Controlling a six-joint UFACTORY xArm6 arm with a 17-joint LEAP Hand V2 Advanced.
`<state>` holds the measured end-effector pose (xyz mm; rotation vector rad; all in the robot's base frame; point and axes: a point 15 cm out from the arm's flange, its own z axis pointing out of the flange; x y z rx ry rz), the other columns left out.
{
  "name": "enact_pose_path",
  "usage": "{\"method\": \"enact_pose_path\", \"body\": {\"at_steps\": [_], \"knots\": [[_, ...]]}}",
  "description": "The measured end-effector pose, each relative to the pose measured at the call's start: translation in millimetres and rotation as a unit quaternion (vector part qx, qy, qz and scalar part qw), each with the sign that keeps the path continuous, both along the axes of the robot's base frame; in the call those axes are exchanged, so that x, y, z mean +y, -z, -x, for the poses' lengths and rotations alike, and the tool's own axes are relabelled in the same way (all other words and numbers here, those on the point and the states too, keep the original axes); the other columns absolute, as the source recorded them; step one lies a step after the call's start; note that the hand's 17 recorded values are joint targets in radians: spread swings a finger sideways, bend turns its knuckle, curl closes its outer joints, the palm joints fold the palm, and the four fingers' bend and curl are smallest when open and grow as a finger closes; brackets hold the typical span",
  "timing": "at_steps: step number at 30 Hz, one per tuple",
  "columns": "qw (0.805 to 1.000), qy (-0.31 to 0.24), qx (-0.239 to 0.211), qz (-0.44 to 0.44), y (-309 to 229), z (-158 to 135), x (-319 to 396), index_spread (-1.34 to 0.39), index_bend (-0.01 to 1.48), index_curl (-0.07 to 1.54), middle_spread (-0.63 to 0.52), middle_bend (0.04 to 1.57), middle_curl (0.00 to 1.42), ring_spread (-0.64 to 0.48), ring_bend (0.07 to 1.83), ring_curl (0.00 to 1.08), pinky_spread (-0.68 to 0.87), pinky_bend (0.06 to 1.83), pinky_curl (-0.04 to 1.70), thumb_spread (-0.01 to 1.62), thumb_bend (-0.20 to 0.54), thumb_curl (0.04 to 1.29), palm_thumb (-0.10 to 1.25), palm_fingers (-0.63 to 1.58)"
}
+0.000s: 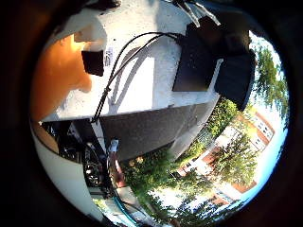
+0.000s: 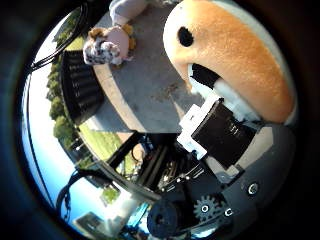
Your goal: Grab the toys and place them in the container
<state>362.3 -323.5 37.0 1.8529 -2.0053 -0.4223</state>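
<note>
Against palm: orange plush toy (image 2: 235,60) with black eye, filling much of thumb-side view, hand (image 2: 215,135) fingers curled against it, toy in its grasp. Beyond hand: second small plush toy (image 2: 107,45) lying on grey concrete table (image 2: 150,85); black slatted container (image 2: 82,90) near that toy at table edge.

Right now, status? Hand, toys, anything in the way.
Hand shut on orange plush toy, tight against the palm. Second small plush toy lies on the concrete surface. Black slatted container beside it. Nothing seen blocking.
</note>
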Motion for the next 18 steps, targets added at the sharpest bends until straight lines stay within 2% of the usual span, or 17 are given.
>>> {"method": "enact_pose_path", "body": {"at_steps": [3,9,13,18], "knots": [[1.000,-0.009,0.016,-0.015,-51.0,1.8,23.8,-0.77,0.53,-0.02,-0.27,1.02,1.02,-0.07,1.32,0.80,0.27,1.29,0.81,1.12,-0.014,0.59,1.00,0.99],[0.996,-0.070,0.020,-0.054,-152.6,-3.5,94.1,-0.89,0.66,-0.02,-0.28,1.05,1.10,-0.08,1.37,0.82,0.23,1.31,0.89,1.15,-0.014,0.64,0.98,0.92],[0.991,-0.110,-0.016,-0.071,-203.2,-18.6,151.0,-0.95,0.73,-0.01,-0.28,1.06,1.13,-0.09,1.40,0.83,0.22,1.31,0.93,1.16,-0.013,0.66,0.97,0.89],[0.978,-0.171,-0.048,-0.106,-216.1,-49.0,247.4,-1.01,0.80,-0.02,-0.29,1.08,1.17,-0.10,1.43,0.83,0.21,1.32,0.97,1.17,-0.013,0.69,0.95,0.85]]}}
